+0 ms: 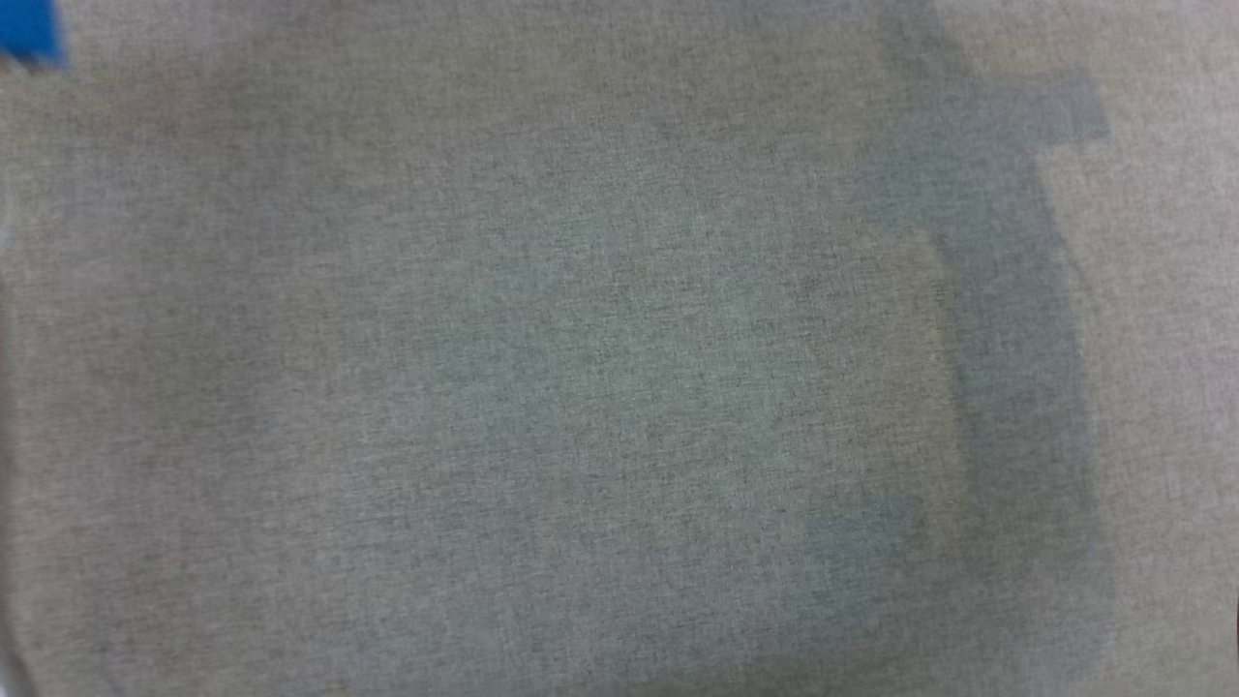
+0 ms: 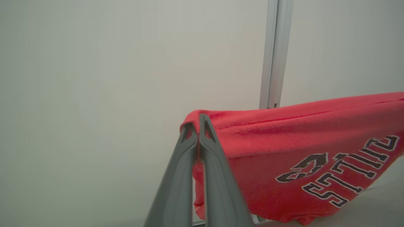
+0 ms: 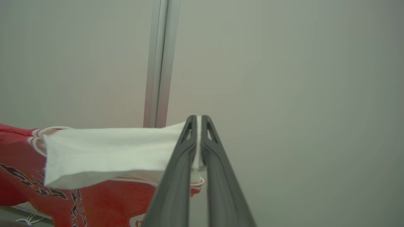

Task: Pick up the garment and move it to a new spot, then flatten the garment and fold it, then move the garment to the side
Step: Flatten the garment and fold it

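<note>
1. Choosing a landing place comes first. The grey woven surface [image 1: 619,348] spreads broad below the head camera, with a blue scrap [image 1: 27,29] at its far left corner, so I judge its middle the best target.
2. The red garment [image 2: 300,135] hangs in the air between the two arms. Its lettered front sags below a stretched top edge, in front of a pale wall with an upright post [image 2: 274,53].
3. The left gripper [image 2: 198,124] is pressed together, pinching a red corner fold. That pinch should hold firm until the cloth rests flat.
4. The right gripper [image 3: 199,121] is likewise clamped on a white part of the garment; I cannot tell whether it is sleeve or lining. Draw the arms apart evenly and level, then lower the sagging hem first so nothing bunches.
</note>
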Controlling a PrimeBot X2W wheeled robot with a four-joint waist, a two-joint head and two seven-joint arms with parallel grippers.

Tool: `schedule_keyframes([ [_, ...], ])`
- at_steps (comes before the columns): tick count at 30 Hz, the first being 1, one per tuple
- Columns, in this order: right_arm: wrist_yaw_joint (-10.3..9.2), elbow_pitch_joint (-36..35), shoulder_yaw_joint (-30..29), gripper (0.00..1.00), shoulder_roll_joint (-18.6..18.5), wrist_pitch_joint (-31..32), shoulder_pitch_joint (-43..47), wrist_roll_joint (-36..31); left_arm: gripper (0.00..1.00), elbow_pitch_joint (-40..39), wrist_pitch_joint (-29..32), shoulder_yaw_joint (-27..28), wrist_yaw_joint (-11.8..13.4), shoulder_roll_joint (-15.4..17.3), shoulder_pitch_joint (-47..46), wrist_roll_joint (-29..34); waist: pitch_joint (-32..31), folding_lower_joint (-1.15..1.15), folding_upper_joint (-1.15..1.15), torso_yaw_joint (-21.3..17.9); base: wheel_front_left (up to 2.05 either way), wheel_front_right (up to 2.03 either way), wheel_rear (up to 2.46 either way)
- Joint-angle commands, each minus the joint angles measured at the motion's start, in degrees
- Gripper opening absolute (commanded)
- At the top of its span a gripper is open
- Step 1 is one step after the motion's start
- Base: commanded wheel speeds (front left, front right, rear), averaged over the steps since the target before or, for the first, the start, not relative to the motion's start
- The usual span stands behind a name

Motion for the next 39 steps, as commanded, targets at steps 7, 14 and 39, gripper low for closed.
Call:
schedule_keyframes([
  [7, 0.00, -3.2, -0.5, 0.00, 2.6, 7.8, 25.4, 3.9, 0.00, 3.5, -3.0, -3.4, 2.4, -5.5, 20.5, -1.5, -4.7, 0.00, 0.00, 0.8, 0.00, 0.00, 0.00],
  [14, 0.00, -15.1, -3.1, 0.00, 6.8, 21.7, 44.2, 3.8, 0.00, 0.2, 0.2, -4.2, 5.1, -7.8, 37.6, -5.1, -10.2, 0.00, 0.00, 0.4, 0.00, 0.00, 0.00],
  [39, 0.01, -42.8, -13.7, 0.00, 13.8, 55.9, 80.6, 10.7, 0.00, -24.3, 21.9, -4.8, 16.4, -4.5, 68.1, -12.5, -20.8, 0.00, 0.00, 4.0, 0.00, 0.00, 0.00],
])
